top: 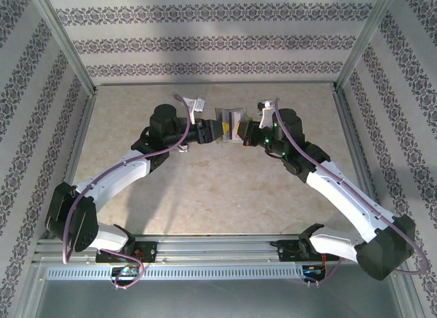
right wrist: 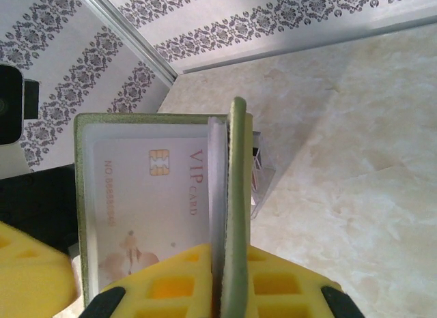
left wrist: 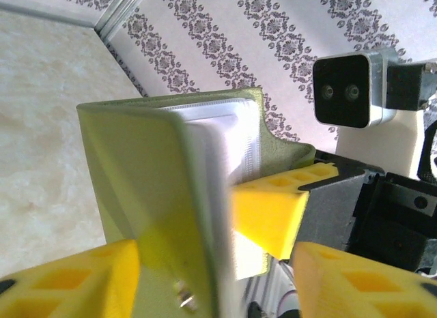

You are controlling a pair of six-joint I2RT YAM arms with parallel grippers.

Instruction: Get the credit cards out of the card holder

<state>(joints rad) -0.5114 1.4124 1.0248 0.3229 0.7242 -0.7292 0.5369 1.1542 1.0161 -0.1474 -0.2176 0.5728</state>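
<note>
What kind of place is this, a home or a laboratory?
Probably a laboratory test cell: metal frame posts hold wallpaper-covered walls around a marble-look table, and two robot arms are bolted to a slotted rail at its near edge.

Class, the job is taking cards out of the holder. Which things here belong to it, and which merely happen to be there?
Job: card holder, VIP card inside it, left end effector, right end effector.
Just there: table, patterned walls, metal frame.
</note>
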